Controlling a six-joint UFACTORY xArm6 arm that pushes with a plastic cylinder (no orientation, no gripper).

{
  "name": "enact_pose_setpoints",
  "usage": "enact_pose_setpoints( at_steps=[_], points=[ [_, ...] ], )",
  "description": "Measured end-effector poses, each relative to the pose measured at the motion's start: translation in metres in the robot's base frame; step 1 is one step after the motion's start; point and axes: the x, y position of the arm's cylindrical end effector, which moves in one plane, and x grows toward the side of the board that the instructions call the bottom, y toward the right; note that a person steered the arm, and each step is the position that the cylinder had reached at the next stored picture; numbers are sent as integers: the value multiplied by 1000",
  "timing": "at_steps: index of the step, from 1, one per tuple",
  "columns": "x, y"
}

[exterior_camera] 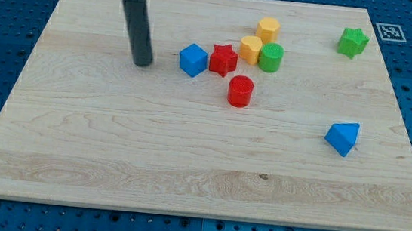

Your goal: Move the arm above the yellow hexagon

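Wooden board (111, 159), my tip (143, 63) left of blue cube (192, 60), yellow hexagon (268, 28) near top edge, tool holds nothing.

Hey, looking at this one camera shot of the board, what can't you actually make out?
- Arm: the view's top edge cuts it off; only the dark rod shows, down to my tip, left of the blue cube.
- Two yellow blocks: too small to tell which is the hexagon.
- Green cylinder and lower yellow block: touching or merely overlapping, unclear from this single view.
- Tip height above the wooden board: one view cannot settle contact.
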Motion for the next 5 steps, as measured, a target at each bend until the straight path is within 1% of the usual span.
enact_pose_setpoints(
  at_steps=[1, 2, 3, 4, 5],
  points=[
    [-6, 71],
    [-33, 97],
    [-33, 47],
    [-38, -20],
    [-81, 25]
  ],
)
